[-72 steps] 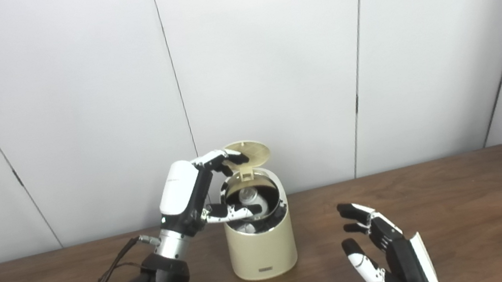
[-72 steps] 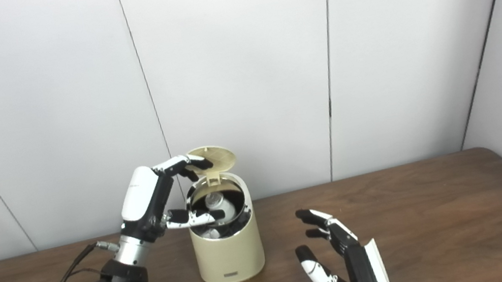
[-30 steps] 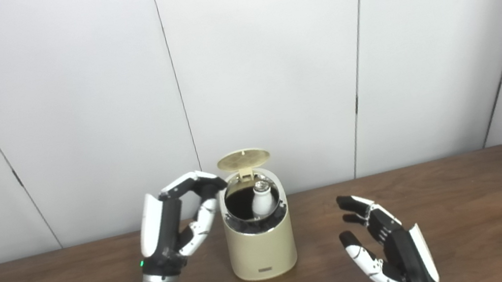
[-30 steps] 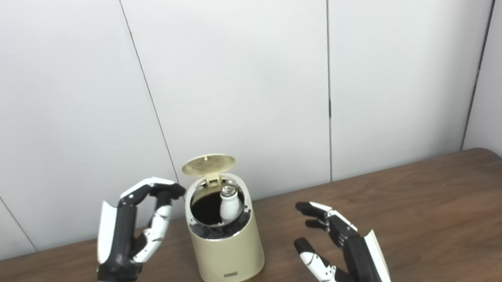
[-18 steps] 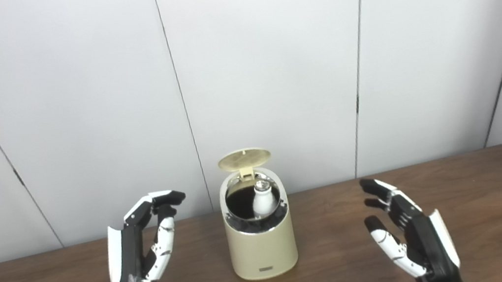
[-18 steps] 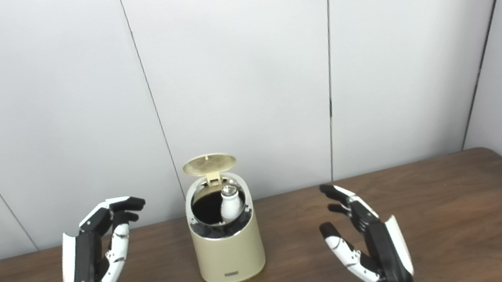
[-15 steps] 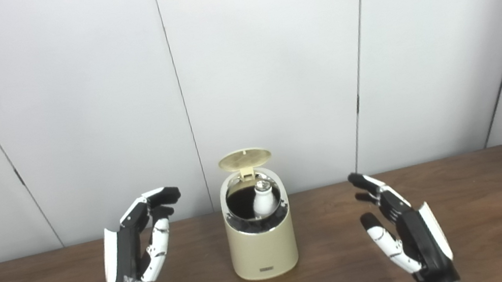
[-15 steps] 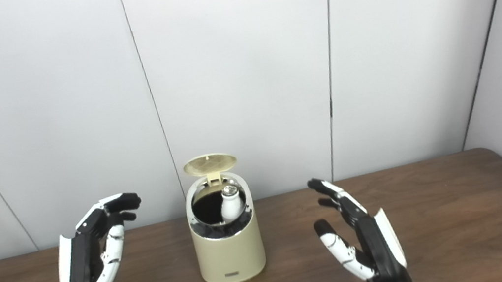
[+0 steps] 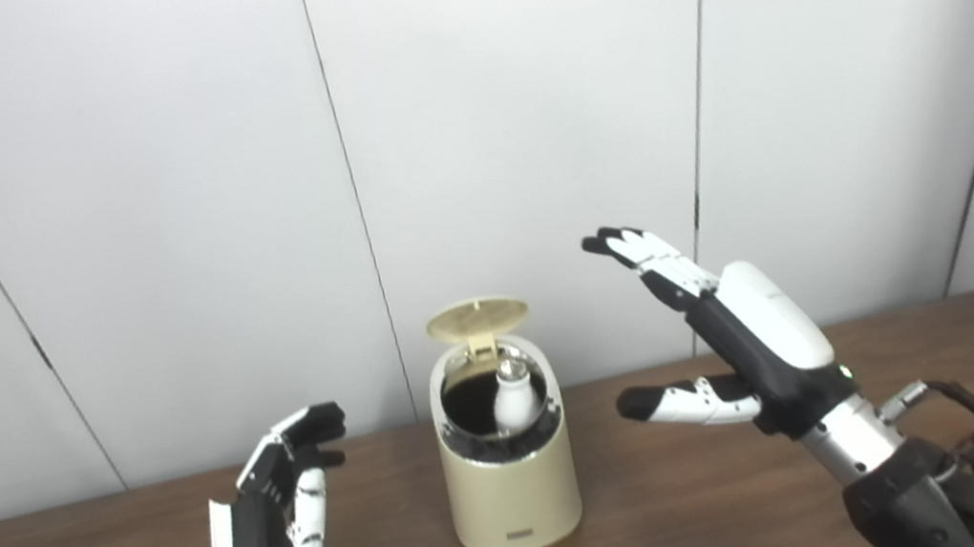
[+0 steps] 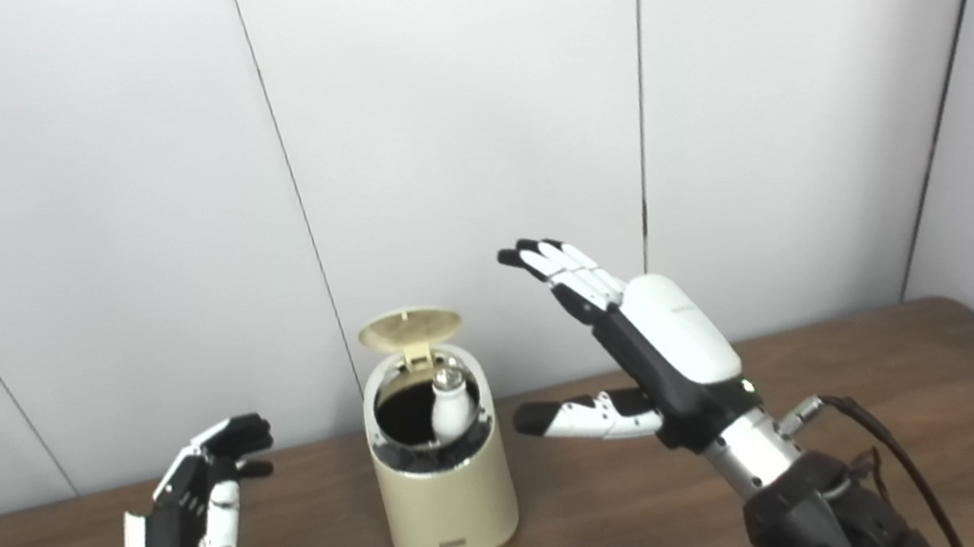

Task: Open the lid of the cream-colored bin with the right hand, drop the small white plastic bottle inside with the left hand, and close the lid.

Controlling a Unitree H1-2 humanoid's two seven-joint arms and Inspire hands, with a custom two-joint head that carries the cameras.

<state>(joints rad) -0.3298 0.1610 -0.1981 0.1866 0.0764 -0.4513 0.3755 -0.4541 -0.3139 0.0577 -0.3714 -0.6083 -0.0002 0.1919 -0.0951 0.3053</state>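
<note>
**Bottle in the bin, lid up**

Plainly, the cream-colored bin [image 9: 511,487] stands on the wooden table [image 9: 950,397] with its round lid [image 9: 476,317] hinged up at the back. The small white plastic bottle [image 9: 513,400] sits upright inside, its silver cap showing at the bin's mouth, leaning toward the right inner wall. The right hand [image 9: 737,333] is raised to the right of the bin, above rim height, holding nothing, its fingers [image 9: 637,246] spread and stretched toward the lid but apart from it, the thumb pointing at the bin's side. The left hand [image 9: 279,527] is low to the left of the bin, well apart from it, empty, with its fingers loosely curled and parted.
</note>
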